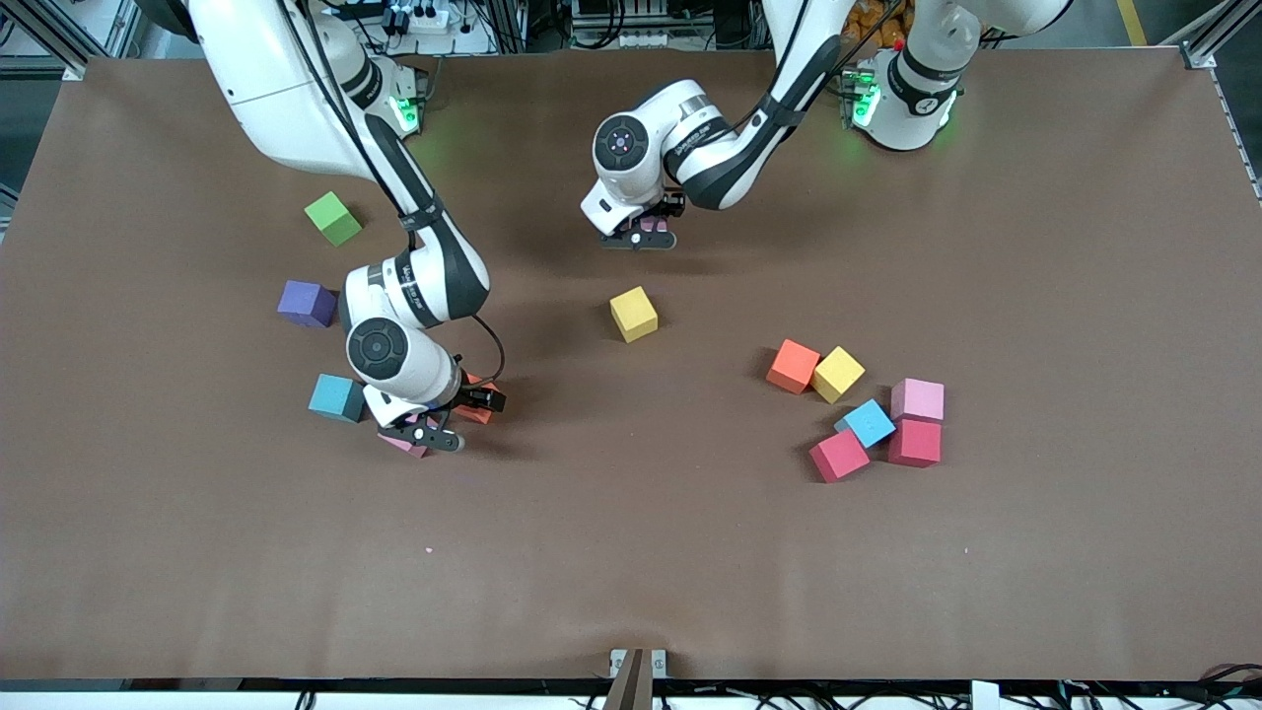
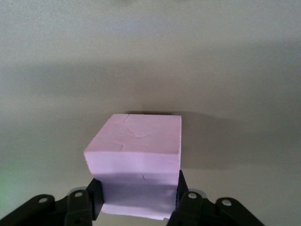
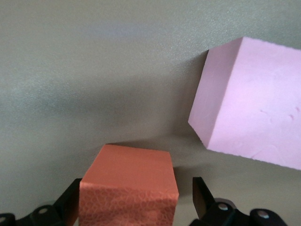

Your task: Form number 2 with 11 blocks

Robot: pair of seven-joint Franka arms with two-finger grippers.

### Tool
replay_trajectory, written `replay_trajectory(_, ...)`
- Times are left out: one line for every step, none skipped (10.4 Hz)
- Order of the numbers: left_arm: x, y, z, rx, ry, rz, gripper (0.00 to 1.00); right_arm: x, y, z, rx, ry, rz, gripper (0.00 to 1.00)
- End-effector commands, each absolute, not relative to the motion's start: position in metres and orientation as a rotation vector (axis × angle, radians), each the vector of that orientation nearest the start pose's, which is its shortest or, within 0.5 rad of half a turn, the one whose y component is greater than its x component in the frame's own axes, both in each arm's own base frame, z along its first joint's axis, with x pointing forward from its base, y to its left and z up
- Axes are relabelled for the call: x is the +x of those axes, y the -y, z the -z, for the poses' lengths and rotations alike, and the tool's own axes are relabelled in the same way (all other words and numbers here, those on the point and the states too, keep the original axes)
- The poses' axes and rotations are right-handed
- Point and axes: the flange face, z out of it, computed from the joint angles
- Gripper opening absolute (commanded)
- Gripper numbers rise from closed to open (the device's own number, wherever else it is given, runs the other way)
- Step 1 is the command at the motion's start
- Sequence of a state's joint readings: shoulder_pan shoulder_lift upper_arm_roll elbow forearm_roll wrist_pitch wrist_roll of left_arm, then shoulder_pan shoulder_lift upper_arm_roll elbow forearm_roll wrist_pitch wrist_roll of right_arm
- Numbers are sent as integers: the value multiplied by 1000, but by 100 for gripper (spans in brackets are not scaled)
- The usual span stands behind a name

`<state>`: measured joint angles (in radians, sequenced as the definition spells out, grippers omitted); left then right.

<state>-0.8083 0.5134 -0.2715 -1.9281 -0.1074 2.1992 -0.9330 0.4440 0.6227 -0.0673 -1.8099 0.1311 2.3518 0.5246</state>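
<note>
My left gripper (image 1: 652, 229) (image 2: 138, 194) is shut on a light pink block (image 1: 654, 226) (image 2: 136, 141), over the table's middle toward the robots' bases. My right gripper (image 1: 460, 415) (image 3: 136, 194) stands open around an orange block (image 1: 477, 411) (image 3: 127, 176) on the table; one finger touches it and a gap shows at the other. A second pink block (image 1: 405, 444) (image 3: 254, 113) lies just beside it, partly hidden under the right hand. Loose on the table are a yellow block (image 1: 633, 314), a purple block (image 1: 307, 303) and a blue block (image 1: 336, 396).
Toward the left arm's end sits a cluster: orange (image 1: 794, 366), yellow (image 1: 838, 374), light blue (image 1: 867, 422) and pink (image 1: 918, 399) blocks with two crimson cubes (image 1: 839, 455) (image 1: 914, 442). A green cube (image 1: 332, 218) lies near the right arm's base.
</note>
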Motion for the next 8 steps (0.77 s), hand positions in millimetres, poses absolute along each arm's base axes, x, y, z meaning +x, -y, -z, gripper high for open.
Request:
replay_trajectory(277,542,-210,-3006,22,-466,29,599,-244,-189,-3106,-380,-132,70)
replay_trajectory(272,547,-204,-2996,48,-471,30,599,-245,-190,-3101,-390,-135,41)
replay_trajectory(270,546,-198,-2988,49,-479,33,600,-242,-192,-3097,-400,-142,20)
replay_trajectory(267,547,-196,-2983,41,-480,33,599,-244,-199,-3096,-394,-144,12)
replay_trajectory(265,548,-196,-2983,35,-483,33,595,-248,-206,-3100,-384,-168,11)
replay_trajectory(262,549,-198,-2984,26,-485,33,591,-254,-217,-3104,-365,-185,11)
replay_trajectory(261,550,-197,-2983,16,-487,42,586,-259,-224,-3109,-340,-207,11)
replay_trajectory(258,552,-198,-2984,24,-485,99,578,-259,-226,-3113,-316,-214,15)
